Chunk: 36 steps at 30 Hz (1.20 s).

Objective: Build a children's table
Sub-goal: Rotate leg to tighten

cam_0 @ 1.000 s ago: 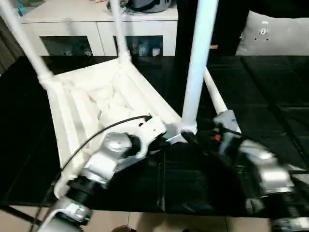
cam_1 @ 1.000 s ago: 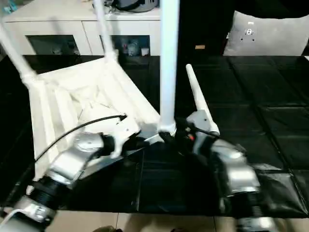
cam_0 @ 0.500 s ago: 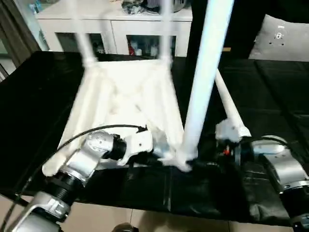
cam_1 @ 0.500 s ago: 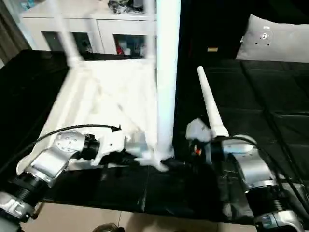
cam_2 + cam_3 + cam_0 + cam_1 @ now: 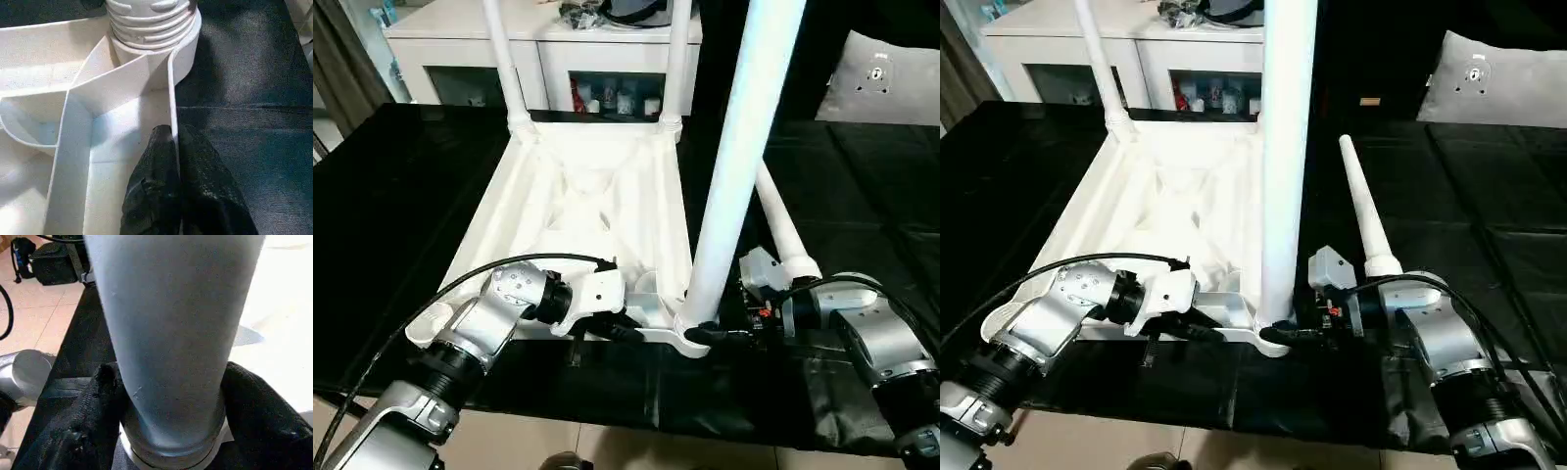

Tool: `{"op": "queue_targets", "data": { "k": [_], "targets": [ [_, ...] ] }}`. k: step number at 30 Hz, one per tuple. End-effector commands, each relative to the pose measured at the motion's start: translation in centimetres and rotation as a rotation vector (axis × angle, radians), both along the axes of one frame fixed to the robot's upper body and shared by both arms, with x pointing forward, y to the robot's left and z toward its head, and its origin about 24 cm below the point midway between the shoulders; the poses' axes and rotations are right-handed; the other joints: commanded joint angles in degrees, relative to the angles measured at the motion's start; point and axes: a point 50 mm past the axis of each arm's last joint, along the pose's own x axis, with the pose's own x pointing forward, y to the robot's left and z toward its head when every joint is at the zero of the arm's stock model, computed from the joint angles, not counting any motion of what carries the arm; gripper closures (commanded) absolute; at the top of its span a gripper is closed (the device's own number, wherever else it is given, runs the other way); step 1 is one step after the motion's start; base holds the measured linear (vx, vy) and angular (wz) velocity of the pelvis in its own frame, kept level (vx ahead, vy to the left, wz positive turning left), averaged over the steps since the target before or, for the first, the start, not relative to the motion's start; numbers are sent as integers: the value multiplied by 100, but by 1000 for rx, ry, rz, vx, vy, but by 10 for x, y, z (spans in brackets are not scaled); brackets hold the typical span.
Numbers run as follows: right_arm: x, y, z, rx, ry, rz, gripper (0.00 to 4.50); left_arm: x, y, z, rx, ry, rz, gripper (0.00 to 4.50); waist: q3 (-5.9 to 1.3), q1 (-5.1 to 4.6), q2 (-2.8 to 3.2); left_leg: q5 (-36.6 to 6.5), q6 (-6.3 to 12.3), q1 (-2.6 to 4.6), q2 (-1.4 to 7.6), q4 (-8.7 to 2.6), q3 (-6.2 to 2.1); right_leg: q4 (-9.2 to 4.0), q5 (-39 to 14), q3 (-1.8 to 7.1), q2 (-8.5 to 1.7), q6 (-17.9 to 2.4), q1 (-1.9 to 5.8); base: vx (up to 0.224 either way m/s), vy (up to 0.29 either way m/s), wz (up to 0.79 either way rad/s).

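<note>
Underside up, the children's table [image 5: 592, 191] lies on the black-covered work table [image 5: 401, 196], its ribbed rectangular top running lengthwise away from the robot toward a white cabinet [image 5: 460, 39] behind. Three legs stand upright in the corner sockets, pointing straight up: two at the far corners [image 5: 504, 59] and [image 5: 677, 54], and a near leg [image 5: 734, 176] in the near right socket. A fourth, loose leg [image 5: 1361, 206] lies sloping, its wide base propped on the right arm and its tip on the black cover, just to the right of the top, its long axis running roughly parallel to the top's long side, with the narrow tip pointing away from the robot. The left gripper [image 5: 172, 147] is pinched shut on the thin outer rim wall of the top, close beside the threaded base of the near leg. The right gripper [image 5: 168, 416] has its black fingers [image 5: 98, 411] set on either side of the near leg's base, right at the socket, clasping it. A grey cushion [image 5: 1498, 83] rests at the far right.
</note>
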Motion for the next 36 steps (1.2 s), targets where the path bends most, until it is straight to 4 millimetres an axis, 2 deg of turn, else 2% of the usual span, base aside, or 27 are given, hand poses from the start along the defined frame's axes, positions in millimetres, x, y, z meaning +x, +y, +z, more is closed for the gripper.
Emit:
{"op": "queue_targets", "data": {
  "k": [1,5,8,10,11,12,13,14,15,17,18,19,20,21,22,25,26,27,28,29,30,31,35,36],
  "targets": [
    [-4,2,-4,3,37,15,181,-2,-7,5,5,-23,-71,450,-408,-23,-125,-965,478,51,263,-355,-54,-412,-1733,250,-439,-1060,292,0,0,0],
    [-6,4,-8,30,75,-20,188,-2,-7,5,-14,-16,-43,450,-411,-19,-128,-916,475,48,266,-358,-55,-402,-1696,251,-437,-1059,293,0,0,0],
    [-4,9,-12,74,113,-103,189,-1,-10,8,-81,-8,39,450,-400,-32,-130,-973,443,42,260,-362,-52,-420,-1781,247,-443,-1064,290,0,0,0],
    [3,18,-19,72,105,-241,189,2,-17,13,-148,-7,141,450,-374,-87,-128,-1097,345,45,257,-386,-61,-437,-2027,236,-440,-1017,282,0,0,0],
    [9,25,-23,80,101,-342,189,3,-22,16,-188,-2,223,450,-351,-129,-126,-1258,240,58,245,-404,-71,-463,-2370,227,-447,-927,279,0,0,0],
    [13,30,-25,82,96,-393,189,5,-26,18,-209,-2,281,450,-345,-168,-136,-1304,190,51,238,-416,-78,-476,-2493,218,-450,-891,289,0,0,0],
    [19,38,-29,88,102,-495,189,6,-35,20,-242,6,366,450,-327,-236,-146,-1437,120,46,209,-428,-100,-531,-2848,186,-452,-742,295,0,0,0],
    [20,40,-30,89,106,-516,189,6,-36,21,-246,8,381,450,-322,-330,-151,-1462,61,2,199,-444,-125,-531,-2970,160,-454,-653,328,0,0,0],
    [23,45,-32,85,103,-569,189,7,-42,23,-265,7,431,450,-319,-411,-189,-1576,61,17,177,-425,-119,-589,-3224,146,-444,-531,299,0,0,0],
    [24,47,-32,81,98,-590,190,8,-46,24,-274,4,456,450,-320,-467,-195,-1568,145,60,142,-374,-99,-645,-3374,168,-444,-482,248,0,0,0],
    [28,51,-35,81,93,-678,190,10,-54,26,-295,11,526,450,-323,-463,-191,-1499,209,77,130,-353,-76,-665,-3405,187,-437,-455,222,0,0,0],
    [31,52,-36,80,94,-745,190,12,-58,27,-303,3,562,450,-320,-460,-170,-1472,228,81,131,-355,-77,-672,-3389,189,-433,-459,210,0,0,0],
    [34,53,-37,77,91,-799,190,14,-64,29,-307,-11,591,450,-332,-474,-173,-1401,228,50,135,-368,-88,-651,-3237,173,-416,-479,239,0,0,0],
    [34,53,-38,74,89,-820,190,14,-66,29,-308,-19,602,450,-338,-478,-148,-1372,217,42,147,-380,-96,-636,-3140,172,-411,-492,244,0,0,0],
    [36,55,-38,67,75,-849,190,15,-72,32,-307,-34,623,450,-344,-476,-145,-1393,226,56,159,-382,-93,-629,-2985,179,-401,-519,231,0,0,0],
    [37,54,-35,88,39,-860,190,14,-76,33,-296,-46,618,450,-378,-445,-129,-1333,314,69,181,-384,-82,-576,-2422,215,-400,-716,230,0,0,0],
    [37,53,-33,109,23,-855,190,14,-75,32,-282,-54,609,450,-388,-436,-126,-1242,357,49,180,-382,-82,-543,-2169,223,-406,-800,259,0,0,0],
    [37,53,-32,116,17,-853,134,13,-75,32,-277,-57,607,450,-393,-425,-114,-1193,377,41,188,-382,-82,-529,-2037,228,-412,-838,267,0,0,0],
    [37,52,-30,136,17,-857,121,13,-73,31,-271,-55,615,450,-396,-421,-124,-1098,413,24,185,-372,-74,-503,-1814,232,-411,-912,282,0,0,0],
    [37,50,-28,152,12,-861,121,13,-71,31,-267,-56,619,450,-405,-406,-105,-1007,441,20,188,-366,-74,-475,-1618,234,-413,-987,296,0,0,0],
    [37,49,-27,160,9,-863,101,13,-70,31,-265,-57,622,450,-409,-404,-112,-970,456,18,190,-360,-70,-468,-1536,239,-416,-1021,298,0,0,0],
    [37,47,-24,172,-4,-859,101,14,-68,30,-261,-59,625,450,-411,-388,-112,-907,480,12,187,-356,-67,-458,-1441,241,-418,-1065,309,0,0,0],
    [34,33,-16,207,-59,-801,56,16,-60,29,-243,-64,608,450,-409,-332,-116,-896,518,17,192,-359,-64,-462,-1479,233,-417,-1036,322,0,0,0],
    [34,33,-16,208,-60,-799,56,16,-59,29,-243,-64,607,450,-406,-329,-117,-903,521,15,195,-357,-64,-463,-1488,234,-423,-1035,321,0,0,0]
  ]
}}
